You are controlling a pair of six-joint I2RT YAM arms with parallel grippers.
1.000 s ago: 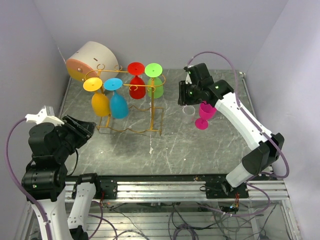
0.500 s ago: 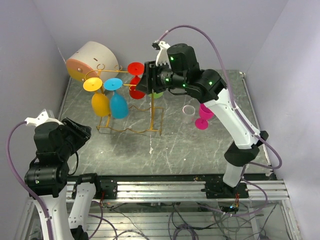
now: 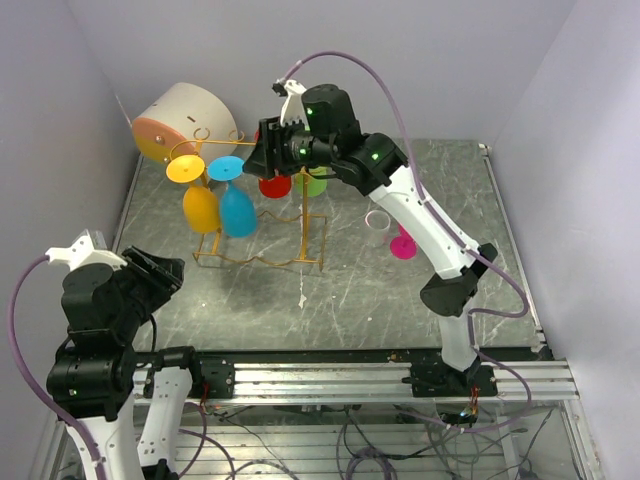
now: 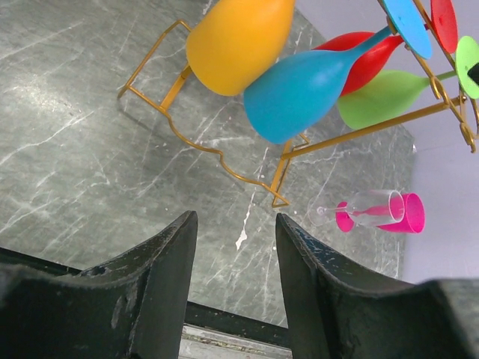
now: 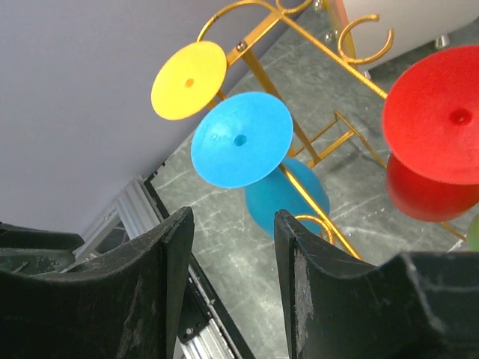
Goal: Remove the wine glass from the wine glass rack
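four glasses (image 3: 238, 212) on rack (image 3: 262, 262), two on table (image 3: 400, 300)

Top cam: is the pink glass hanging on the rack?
No, the pink glass sits on the table to the right of the rack, clear of its wires.

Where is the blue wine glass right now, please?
In the top view, the blue wine glass hangs upside down on the left half of the wine glass rack, right of the yellow glass.
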